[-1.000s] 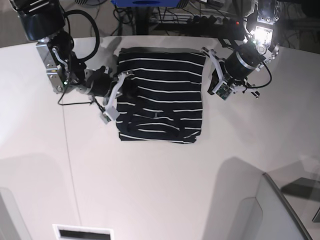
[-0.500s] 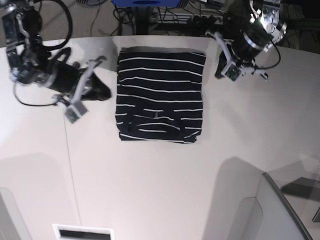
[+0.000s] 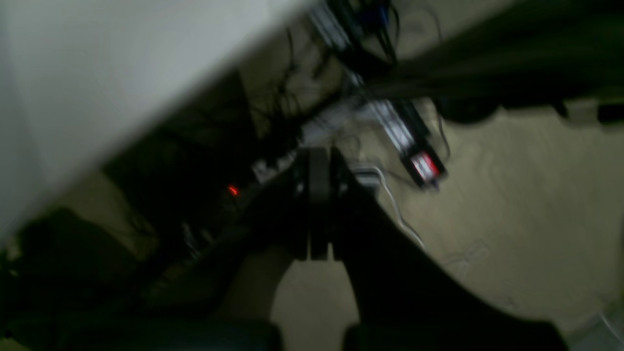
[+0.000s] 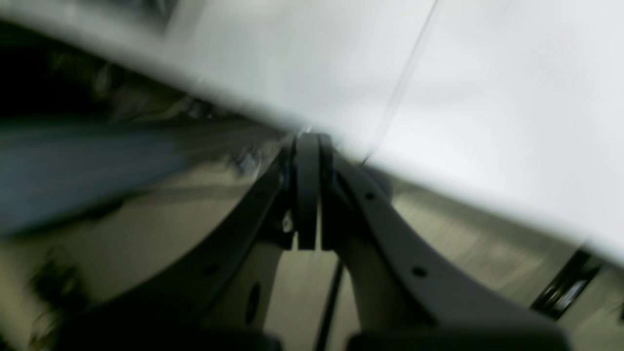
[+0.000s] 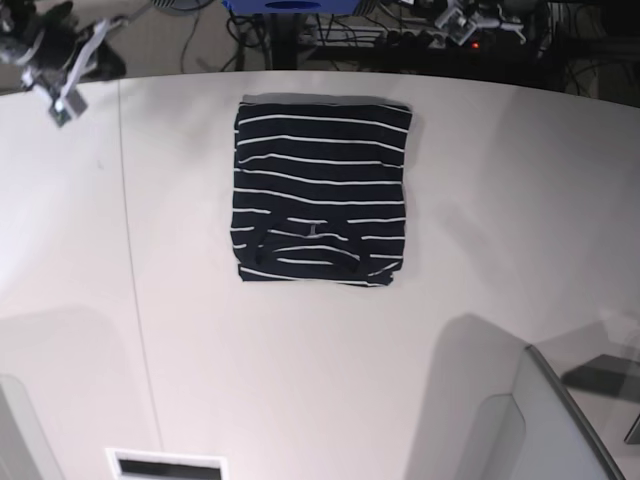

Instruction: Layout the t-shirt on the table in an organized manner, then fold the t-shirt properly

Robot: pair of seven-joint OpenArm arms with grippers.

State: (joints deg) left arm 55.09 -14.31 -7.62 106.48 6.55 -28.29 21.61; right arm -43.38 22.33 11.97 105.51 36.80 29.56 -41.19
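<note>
Left gripper [image 3: 319, 204]: jaws pressed together, holding nothing, poised beyond the table [image 5: 300, 360] edge above floor cables [image 3: 390, 122]. Right gripper [image 4: 308, 195]: jaws likewise closed and empty, at the table's far corner. The t-shirt [image 5: 320, 190]: folded into a neat rectangle, lying flat on the table, well apart from both grippers.

One striped t-shirt [image 5: 320, 195], folded into a rectangle, lies on one white table [image 5: 300, 380]. Two grippers show: the right gripper [image 5: 62, 62] at the base view's upper left and the left gripper [image 5: 460, 20] at its top right. One seam line [image 5: 130, 270] crosses the tabletop.
</note>
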